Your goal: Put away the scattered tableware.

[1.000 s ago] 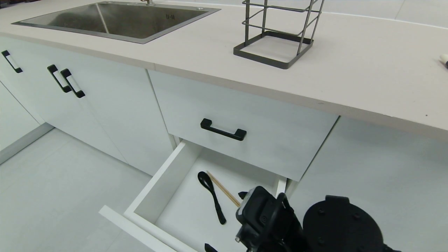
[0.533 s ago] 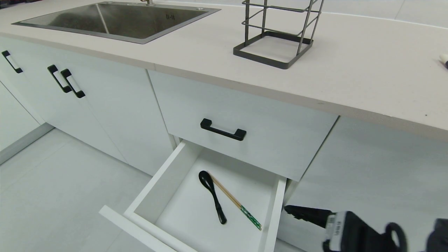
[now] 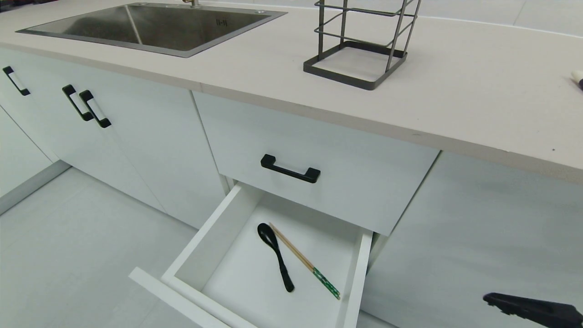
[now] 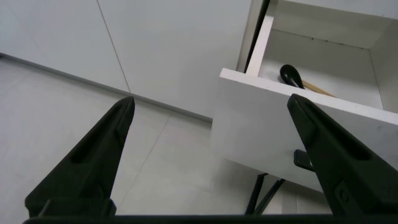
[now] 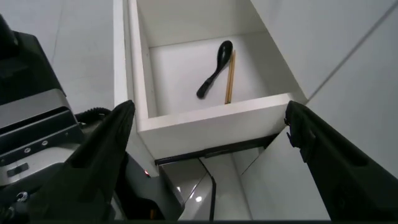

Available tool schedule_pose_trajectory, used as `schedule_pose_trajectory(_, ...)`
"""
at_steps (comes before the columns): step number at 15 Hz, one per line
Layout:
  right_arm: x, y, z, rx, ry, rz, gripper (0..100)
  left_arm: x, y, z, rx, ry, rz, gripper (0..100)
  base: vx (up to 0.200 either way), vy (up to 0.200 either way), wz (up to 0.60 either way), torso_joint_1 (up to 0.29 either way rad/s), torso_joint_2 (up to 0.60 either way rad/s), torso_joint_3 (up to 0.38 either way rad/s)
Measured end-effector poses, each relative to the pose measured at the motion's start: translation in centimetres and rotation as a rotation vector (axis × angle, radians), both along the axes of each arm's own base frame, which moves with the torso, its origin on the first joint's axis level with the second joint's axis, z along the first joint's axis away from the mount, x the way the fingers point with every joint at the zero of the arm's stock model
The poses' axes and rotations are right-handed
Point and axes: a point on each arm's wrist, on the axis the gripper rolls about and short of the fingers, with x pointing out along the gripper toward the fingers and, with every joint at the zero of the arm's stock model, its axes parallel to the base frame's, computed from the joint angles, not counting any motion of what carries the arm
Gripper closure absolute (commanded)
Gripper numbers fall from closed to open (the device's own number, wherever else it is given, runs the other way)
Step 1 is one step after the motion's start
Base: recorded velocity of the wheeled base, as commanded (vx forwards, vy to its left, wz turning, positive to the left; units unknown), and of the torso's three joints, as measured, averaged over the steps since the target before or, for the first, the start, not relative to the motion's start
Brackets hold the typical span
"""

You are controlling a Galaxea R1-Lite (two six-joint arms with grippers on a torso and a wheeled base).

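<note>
The lower drawer (image 3: pixel 214 230) stands pulled open under the counter. On its white floor lie a black spoon (image 3: pixel 275 255) and a pair of wooden chopsticks (image 3: pixel 303 260) with green ends, side by side and touching near the spoon's bowl. One black finger (image 3: pixel 533 310) of my right gripper juts in at the lower right of the head view, clear of the drawer. In the right wrist view, the right gripper (image 5: pixel 209 111) is open and empty to the right of the drawer, with the spoon (image 5: pixel 214 68) and chopsticks (image 5: pixel 230 78) beyond. The left gripper (image 4: pixel 211 102) is open and empty, low beside the drawer front (image 4: pixel 280 137).
Above the open drawer is a shut drawer with a black handle (image 3: pixel 290 169). The counter holds a steel sink (image 3: pixel 150 27), an empty dark wire rack (image 3: pixel 360 45) and a small white item (image 3: pixel 578 78) at the right edge. Cabinet doors with black handles (image 3: pixel 86 107) stand to the left.
My right gripper has drawn back from above the drawer, moving right and slightly up, and now shows at the picture's lower right corner. The chopsticks' green ends, hidden behind it before, now lie uncovered.
</note>
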Motion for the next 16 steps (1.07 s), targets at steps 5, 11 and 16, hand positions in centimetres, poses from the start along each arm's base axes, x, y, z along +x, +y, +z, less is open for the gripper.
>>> schedule_pose_trajectory(5,-2.2,-4.5,-2.6,0.028,-0.006,0.036,0,0.0,0.0,0.0,0.0,-0.001,0.001,0,0.0,0.0,0.0,0.0,0.0,0.0)
schedule_pose_trajectory(11,-4.0,-7.7,-5.2,0.074,-0.036,-0.248,0,0.0,0.0,0.0,0.0,-0.002,-0.001,0,0.0,0.0,0.0,0.0,0.0,0.0)
schedule_pose_trajectory(16,-5.1,-7.2,-4.9,0.113,-0.108,-0.676,0,0.0,0.0,0.0,0.01,-0.003,-0.003,0,0.0,0.0,0.0,0.0,0.0,0.0)
